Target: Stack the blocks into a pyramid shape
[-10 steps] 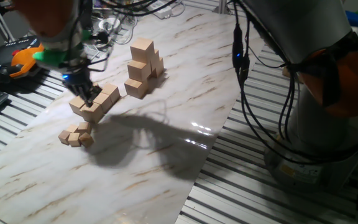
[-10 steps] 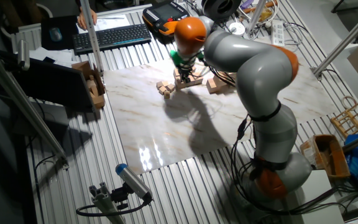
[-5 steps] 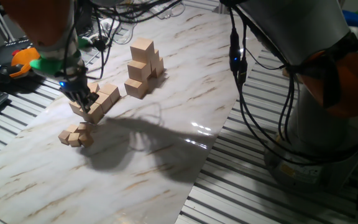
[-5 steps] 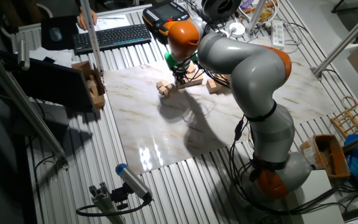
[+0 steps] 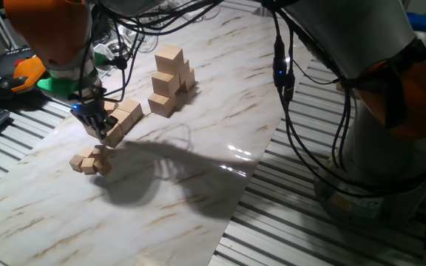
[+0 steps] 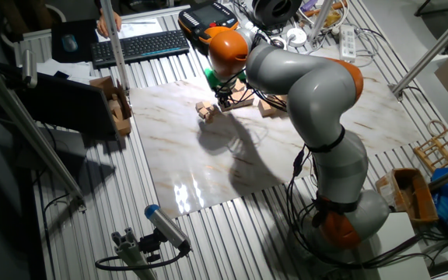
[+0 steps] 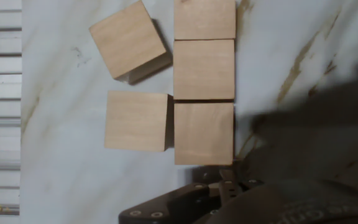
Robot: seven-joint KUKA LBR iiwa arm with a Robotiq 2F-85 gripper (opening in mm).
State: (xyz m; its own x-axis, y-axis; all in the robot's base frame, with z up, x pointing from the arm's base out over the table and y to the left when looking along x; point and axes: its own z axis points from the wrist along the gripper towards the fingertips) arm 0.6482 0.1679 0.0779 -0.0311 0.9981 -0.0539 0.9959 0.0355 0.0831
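Several pale wooden blocks (image 5: 126, 116) lie loose on the marble board, and more stand in a stack (image 5: 170, 74) behind them. My gripper (image 5: 96, 124) hangs low at the left end of the loose group, close to the nearest block. The other fixed view shows the gripper (image 6: 222, 99) beside the same blocks (image 6: 239, 101). From the hand view, three blocks (image 7: 204, 81) form a straight row, with a tilted block (image 7: 129, 40) and another block (image 7: 137, 121) beside it. Only a dark part of the hand (image 7: 191, 205) shows there, with nothing between the fingers that I can see.
A clump of much smaller wooden cubes (image 5: 89, 161) lies just in front of the loose blocks. An orange pendant (image 5: 28, 70) and a keyboard (image 6: 138, 47) sit beyond the board's left side. Cables (image 5: 287, 81) hang from the arm on the right.
The gripper has shifted only slightly, staying near the left end of the loose blocks. The blocks have not visibly moved.
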